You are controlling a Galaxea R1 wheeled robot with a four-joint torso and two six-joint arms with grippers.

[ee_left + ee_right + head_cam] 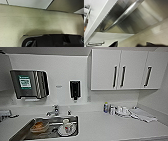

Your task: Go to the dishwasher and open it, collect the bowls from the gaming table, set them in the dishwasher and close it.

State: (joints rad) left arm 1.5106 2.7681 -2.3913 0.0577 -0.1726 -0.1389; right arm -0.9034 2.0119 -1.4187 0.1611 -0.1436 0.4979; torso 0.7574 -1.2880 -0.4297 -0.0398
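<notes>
The dishwasher (142, 21) shows close up in the right wrist view as a brushed steel front with a long steel bar handle (122, 16) across it. Its door looks shut against the white cabinet edge (100, 13) beside it. My right gripper (132, 45) hangs a short way off the steel front, its two dark fingertips (114, 44) apart with nothing between them. The left wrist view looks along a pale speckled floor (37, 23) over the arm's dark plate. The bowls and the gaming table are out of view.
Ahead in the head view is a white counter (110, 127) with a steel sink (30, 128) holding a brownish dish (38, 126) and a white patterned mug (67, 126). A tap (55, 110), towel dispenser (30, 84), soap dispenser (75, 89), wall cupboards (120, 69), bottles (110, 108) and cloths (143, 115) surround it.
</notes>
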